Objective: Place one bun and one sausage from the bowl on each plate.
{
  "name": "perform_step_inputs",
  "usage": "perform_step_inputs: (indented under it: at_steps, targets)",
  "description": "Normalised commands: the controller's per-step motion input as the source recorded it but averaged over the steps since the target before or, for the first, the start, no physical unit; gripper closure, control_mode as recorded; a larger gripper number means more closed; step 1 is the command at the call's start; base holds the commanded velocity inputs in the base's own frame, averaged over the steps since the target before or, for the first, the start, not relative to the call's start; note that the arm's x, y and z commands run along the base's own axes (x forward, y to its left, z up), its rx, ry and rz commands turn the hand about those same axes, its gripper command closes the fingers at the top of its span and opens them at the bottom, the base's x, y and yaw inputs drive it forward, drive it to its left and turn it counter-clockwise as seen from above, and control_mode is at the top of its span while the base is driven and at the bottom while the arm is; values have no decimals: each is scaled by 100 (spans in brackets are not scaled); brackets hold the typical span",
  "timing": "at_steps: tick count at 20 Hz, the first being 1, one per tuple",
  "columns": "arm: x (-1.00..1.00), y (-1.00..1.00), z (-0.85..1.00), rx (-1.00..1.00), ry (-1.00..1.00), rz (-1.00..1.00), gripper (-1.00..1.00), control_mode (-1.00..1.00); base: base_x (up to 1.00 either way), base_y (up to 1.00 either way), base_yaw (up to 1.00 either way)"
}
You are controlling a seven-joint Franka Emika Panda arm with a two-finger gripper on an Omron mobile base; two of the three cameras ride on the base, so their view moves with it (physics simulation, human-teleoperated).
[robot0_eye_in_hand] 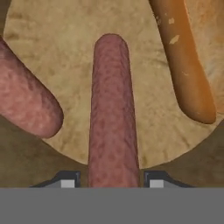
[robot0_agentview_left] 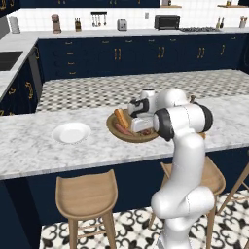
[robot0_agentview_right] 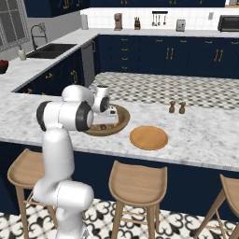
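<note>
My gripper (robot0_eye_in_hand: 113, 181) is down inside the brown wooden bowl (robot0_agentview_left: 115, 130), its two fingertips open on either side of a reddish sausage (robot0_eye_in_hand: 113, 109) lying on the bowl floor. A second sausage (robot0_eye_in_hand: 26, 100) lies to its left in the hand view, and an orange-brown bun (robot0_eye_in_hand: 183, 65) to its right. In the left base view the bun (robot0_agentview_left: 121, 118) shows at the bowl's left side, beside the hand. The white plate (robot0_agentview_left: 71, 132) sits left of the bowl. The flat wooden plate (robot0_agentview_right: 148, 137) sits right of the bowl (robot0_agentview_right: 125, 116).
All of this stands on a marble island counter (robot0_agentview_left: 29, 151) with wooden stools (robot0_agentview_left: 87, 194) along its near edge. Two small shakers (robot0_agentview_right: 176, 108) stand behind the wooden plate. My own arm hides part of the bowl in both base views.
</note>
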Motion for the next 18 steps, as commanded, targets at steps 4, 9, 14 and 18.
perform_step_inputs:
  at_steps: [4,9,14,18]
  targets:
    - [-48,-13,79,0,-4,-4,100,-100,0,0,0]
    - [-80,-62,69,2,-3,-9,100,-100,0,0,0]
    - [-57,-86,46,10,-9,-14,100,-100,0,0,0]
    - [7,-56,34,11,-11,-17,100,-100,0,0,0]
